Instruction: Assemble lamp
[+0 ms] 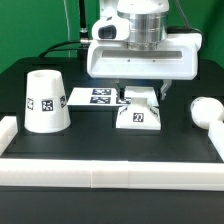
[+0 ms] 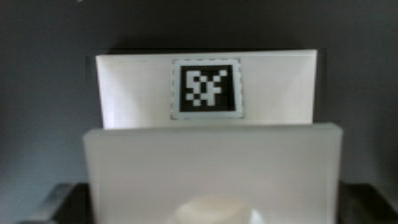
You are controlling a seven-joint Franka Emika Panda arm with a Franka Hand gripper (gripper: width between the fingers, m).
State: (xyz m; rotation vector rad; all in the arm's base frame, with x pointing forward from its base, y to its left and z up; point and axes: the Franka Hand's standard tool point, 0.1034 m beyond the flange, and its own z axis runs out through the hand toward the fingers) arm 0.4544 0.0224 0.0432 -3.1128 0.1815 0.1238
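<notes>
Exterior view, from its left to its right. The lamp shade (image 1: 47,100) stood mouth-down on the black table (image 1: 100,135), near the edge at the exterior view's left, with three tags showing. Beside it, toward the far edge, lay the marker board (image 1: 92,97), flat. At mid-table stood the lamp base (image 1: 138,113), one tag (image 1: 138,118) on its sloped front face. The gripper (image 1: 141,92) hung directly over the base with its jaws spread wide, one dark finger (image 1: 121,91) down at each side of the base's upper part. Whether either finger touched the base could not be told, and nothing was lifted. The bulb (image 1: 205,110) lay on its side near the edge at the exterior view's right, well apart from the base. A white rail (image 1: 110,176) ran along the near edge.

Wrist view. The lamp base (image 2: 214,165) showed mid-picture, with dark table around it and a finger at each side. A tag (image 2: 205,88) sat on its farther face and a plain white block stood nearer the camera. The shade, bulb and marker board seen in the exterior view were out of this picture.
</notes>
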